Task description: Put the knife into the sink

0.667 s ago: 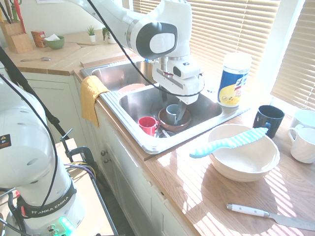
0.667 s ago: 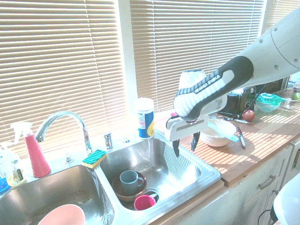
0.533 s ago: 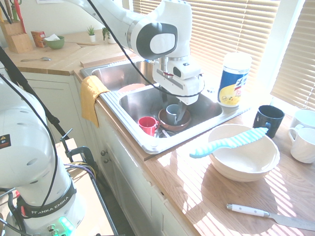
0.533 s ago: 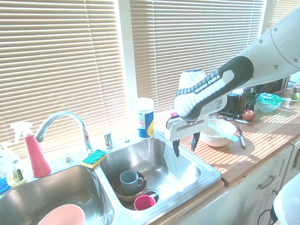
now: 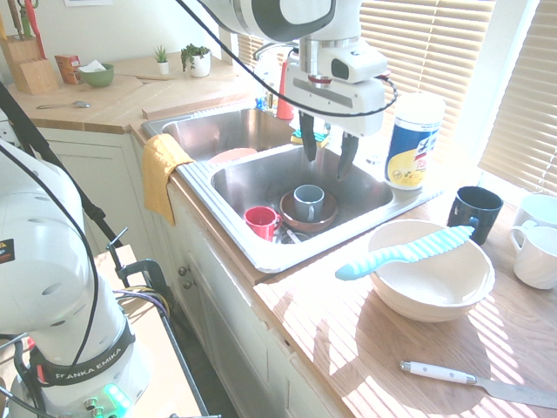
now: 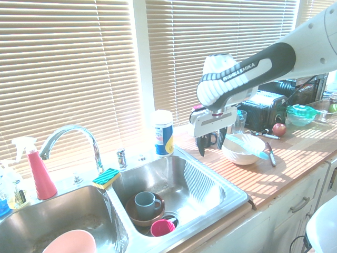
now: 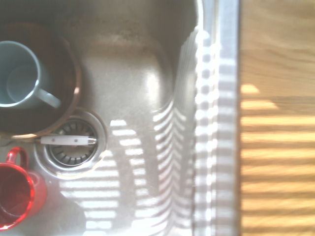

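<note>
My fingers (image 5: 346,160) stand wide apart, holding nothing, above the sink (image 5: 203,185). Seen in the first exterior view, the blue-grey mug (image 5: 309,204) lies at my seven o'clock; farther, at five, the turquoise knife (image 5: 405,253) rests across the white bowl (image 5: 435,283).
</note>
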{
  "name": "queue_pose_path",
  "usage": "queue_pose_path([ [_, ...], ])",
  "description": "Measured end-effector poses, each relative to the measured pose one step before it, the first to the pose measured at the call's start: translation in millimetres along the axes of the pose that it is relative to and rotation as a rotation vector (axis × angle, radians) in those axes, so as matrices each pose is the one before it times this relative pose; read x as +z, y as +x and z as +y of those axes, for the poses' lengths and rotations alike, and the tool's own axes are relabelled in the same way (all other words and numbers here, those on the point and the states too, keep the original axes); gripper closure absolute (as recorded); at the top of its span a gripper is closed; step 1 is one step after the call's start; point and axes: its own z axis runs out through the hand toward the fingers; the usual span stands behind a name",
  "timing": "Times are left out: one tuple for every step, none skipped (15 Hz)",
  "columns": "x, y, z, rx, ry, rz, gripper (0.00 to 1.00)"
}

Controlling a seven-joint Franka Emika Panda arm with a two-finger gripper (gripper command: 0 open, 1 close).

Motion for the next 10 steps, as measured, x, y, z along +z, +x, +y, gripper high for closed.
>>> queue_pose_path([
  [-5.74,8.96,10.86,0.01199,-0.01207,0.01147,0.00],
  [-0.62,10.41,11.93,0.02031,-0.01397,0.01069,0.00],
  [2.68,11.02,13.19,0.02316,-0.01252,0.00285,0.00],
  [4.78,11.98,13.67,0.02222,-0.00711,-0.00460,0.00],
  [5.69,12.55,13.80,0.02344,-0.00488,-0.00443,0.00],
  [5.93,11.93,12.10,0.02302,-0.00385,-0.00002,0.00],
  [6.08,9.86,10.84,0.01852,-0.00638,-0.00454,0.00],
  [5.08,8.25,9.10,0.01640,-0.00467,-0.00249,0.00],
  [4.24,6.76,7.96,0.01575,-0.00557,-0.00186,0.00],
  [4.02,5.03,6.96,0.01587,-0.00492,-0.00516,0.00],
])
